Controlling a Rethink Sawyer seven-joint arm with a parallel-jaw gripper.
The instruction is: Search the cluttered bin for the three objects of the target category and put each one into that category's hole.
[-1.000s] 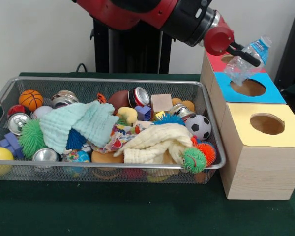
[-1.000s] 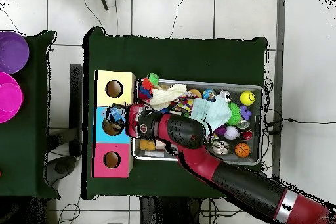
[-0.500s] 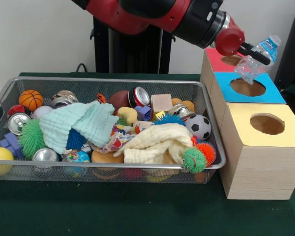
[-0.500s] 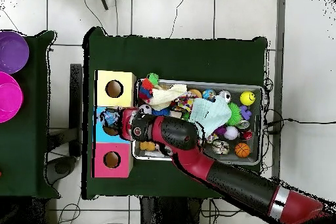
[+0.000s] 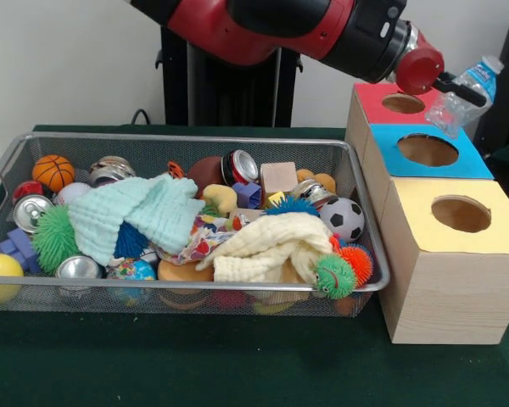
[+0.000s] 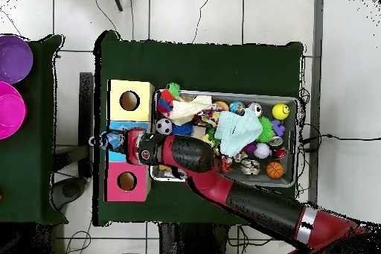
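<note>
Gripper [image 5: 455,83]: clamped on the plastic bottle [image 5: 465,95], held tilted in the air.
Bottle: beyond the blue box's [image 5: 458,163] outer edge.
Bin [image 5: 237,140]: full of clutter.

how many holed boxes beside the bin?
3, in a row: yellow box nearest the camera, blue box in the middle, red box farthest, partly behind the gripper.

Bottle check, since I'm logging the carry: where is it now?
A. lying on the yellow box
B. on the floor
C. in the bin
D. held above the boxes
D: the gripper holds the bottle in the air beside the red box.
</note>
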